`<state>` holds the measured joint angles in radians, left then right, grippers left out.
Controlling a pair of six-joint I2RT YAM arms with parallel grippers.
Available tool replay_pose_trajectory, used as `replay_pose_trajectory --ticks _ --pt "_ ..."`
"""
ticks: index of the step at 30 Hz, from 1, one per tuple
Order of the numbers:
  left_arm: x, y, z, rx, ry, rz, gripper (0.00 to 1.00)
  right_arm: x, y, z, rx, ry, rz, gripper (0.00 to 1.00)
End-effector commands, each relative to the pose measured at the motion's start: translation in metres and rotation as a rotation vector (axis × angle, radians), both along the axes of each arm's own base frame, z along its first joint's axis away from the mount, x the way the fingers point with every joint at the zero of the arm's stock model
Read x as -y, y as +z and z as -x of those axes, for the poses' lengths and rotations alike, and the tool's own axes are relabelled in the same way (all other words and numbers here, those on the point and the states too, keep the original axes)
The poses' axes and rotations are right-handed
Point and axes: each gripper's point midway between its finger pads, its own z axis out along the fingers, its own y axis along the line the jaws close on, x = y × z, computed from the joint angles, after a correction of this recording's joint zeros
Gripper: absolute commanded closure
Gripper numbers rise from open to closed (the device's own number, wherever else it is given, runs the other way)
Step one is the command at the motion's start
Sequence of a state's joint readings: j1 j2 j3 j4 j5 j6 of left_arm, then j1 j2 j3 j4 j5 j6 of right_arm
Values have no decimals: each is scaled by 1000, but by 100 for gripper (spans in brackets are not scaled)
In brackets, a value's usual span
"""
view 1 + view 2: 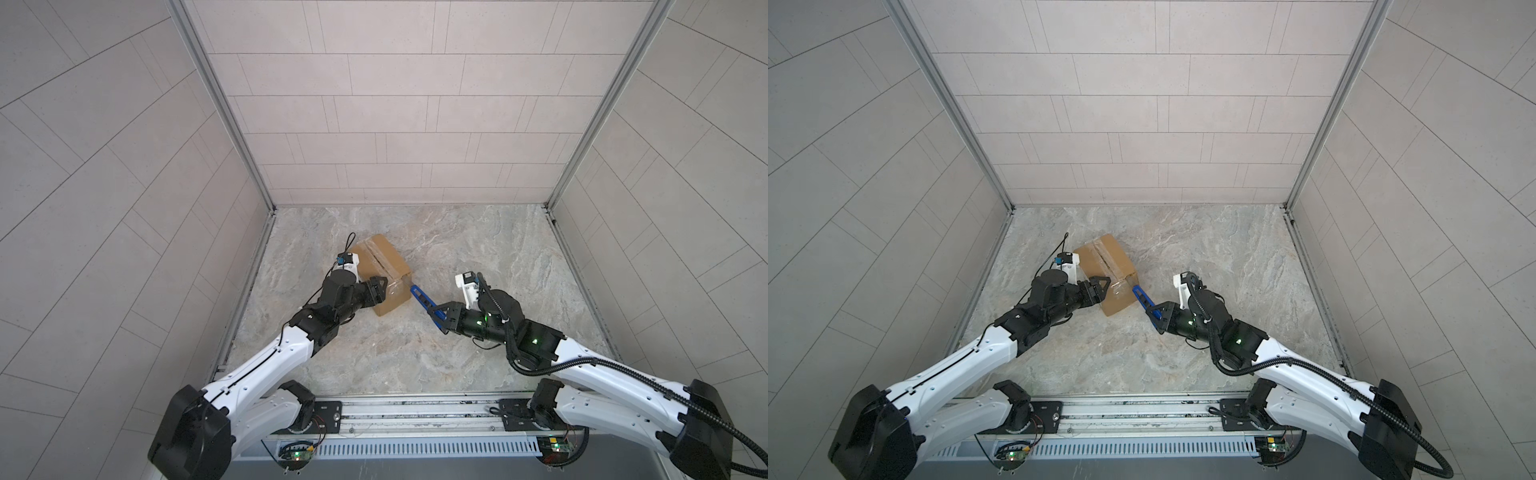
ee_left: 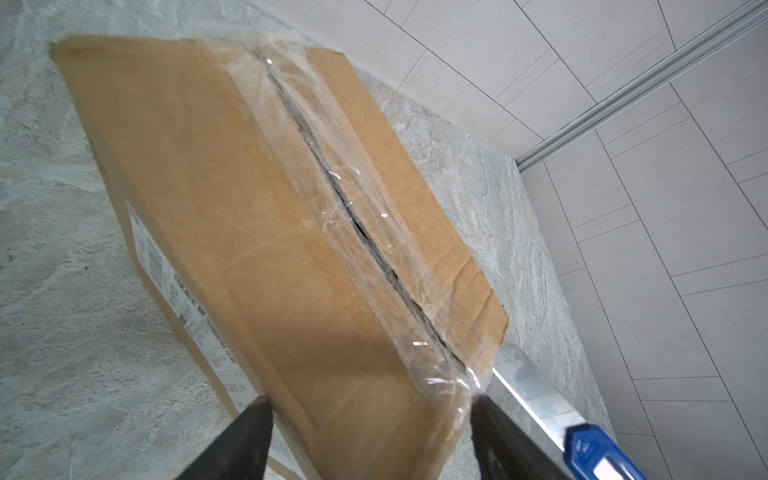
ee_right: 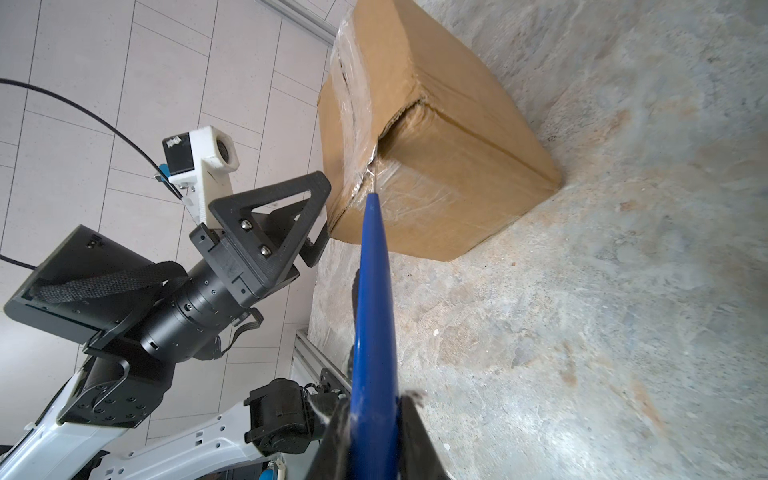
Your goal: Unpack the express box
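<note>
Right gripper (image 3: pixel 370 401) is clenching the handle of a blue utility knife (image 1: pixel 424 301), whose blade (image 2: pixel 524 384) is touching the taped near corner of the express box (image 1: pixel 384 268). At that same end the left gripper (image 1: pixel 380 289) is grasping the box with jaws spread wide, one finger (image 2: pixel 507 440) lying just beside the blade. The box is resting left of centre on the marble tabletop (image 1: pixel 478 249), with clear tape (image 2: pixel 332 166) covering its seam.
</note>
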<state>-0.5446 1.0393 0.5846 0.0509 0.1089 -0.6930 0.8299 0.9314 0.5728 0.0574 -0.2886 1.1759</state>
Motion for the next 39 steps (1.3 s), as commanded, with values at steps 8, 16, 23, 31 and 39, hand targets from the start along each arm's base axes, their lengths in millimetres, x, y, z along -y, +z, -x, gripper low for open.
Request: replay_pose_trajectory --ticks 8,16,23,31,39 --pt "7 4 -1 15 -19 43 22 -8 28 2 33 22 -117 100" --pt "9 6 -2 21 -22 53 22 -13 35 -1 12 14 -174 100" --pt "10 7 -3 23 -22 66 22 -14 7 -2 -58 1 -134 100" --pt "10 4 -4 16 -19 62 22 -16 23 -3 -22 10 -179 100" --pt "10 3 -5 17 -19 60 22 -13 35 -3 -10 0 -205 100"
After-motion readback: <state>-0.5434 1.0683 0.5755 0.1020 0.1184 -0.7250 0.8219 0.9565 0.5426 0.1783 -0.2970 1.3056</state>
